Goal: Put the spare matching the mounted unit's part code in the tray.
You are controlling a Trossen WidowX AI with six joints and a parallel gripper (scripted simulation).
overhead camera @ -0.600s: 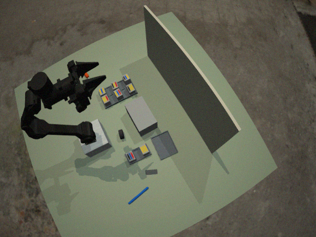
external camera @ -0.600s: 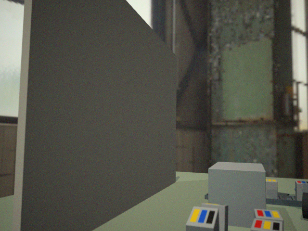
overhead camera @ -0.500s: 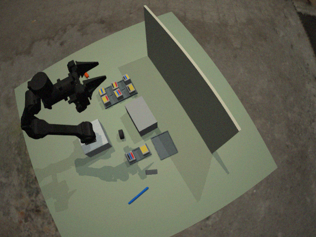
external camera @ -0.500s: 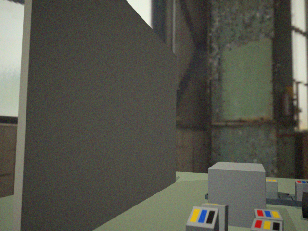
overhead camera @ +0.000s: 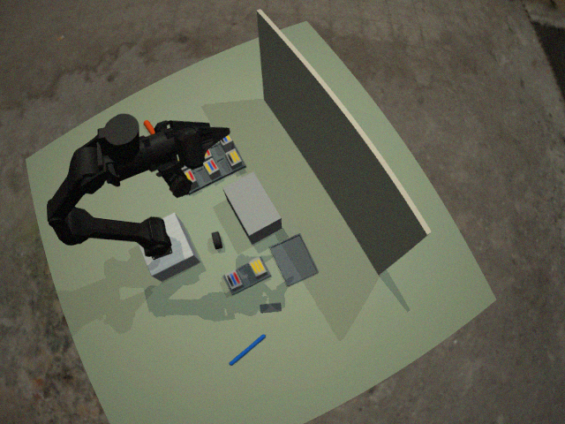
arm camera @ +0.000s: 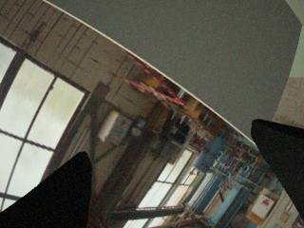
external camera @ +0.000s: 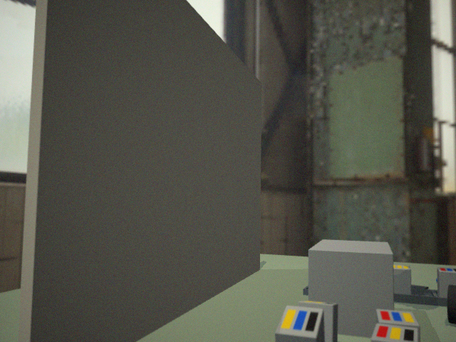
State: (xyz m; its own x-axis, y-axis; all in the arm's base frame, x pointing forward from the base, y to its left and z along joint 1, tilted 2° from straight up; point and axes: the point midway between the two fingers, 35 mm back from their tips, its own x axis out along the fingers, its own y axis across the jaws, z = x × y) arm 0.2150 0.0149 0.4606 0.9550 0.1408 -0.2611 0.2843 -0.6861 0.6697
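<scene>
My gripper (overhead camera: 219,128) (arm camera: 175,144) is open and empty, raised above the large rack (overhead camera: 219,181). The arm hides part of that rack. Several striped spares stand on it, including a yellow-striped one (overhead camera: 234,157) and a red-and-blue one (overhead camera: 210,166). A yellow-blue-black unit (external camera: 300,319) and a red-yellow-black unit (external camera: 395,333) show in the exterior view. A small rack (overhead camera: 245,276) bears a yellow-striped unit (overhead camera: 258,267) (external camera: 402,278) and a black-blue-red unit (overhead camera: 234,278) (external camera: 446,281). The flat grey tray (overhead camera: 302,268) is empty. I cannot tell which unit is the mounted one; no back code is readable.
A tall dark panel (overhead camera: 337,150) (external camera: 147,165) (arm camera: 204,52) stands along one side. A grey box (overhead camera: 252,202) (external camera: 350,287) stands between large rack and tray. Also there: a pale block (overhead camera: 182,241), a small black piece (overhead camera: 216,240), a dark flat piece (overhead camera: 270,307), a blue stick (overhead camera: 247,350) and an orange rod (overhead camera: 149,126).
</scene>
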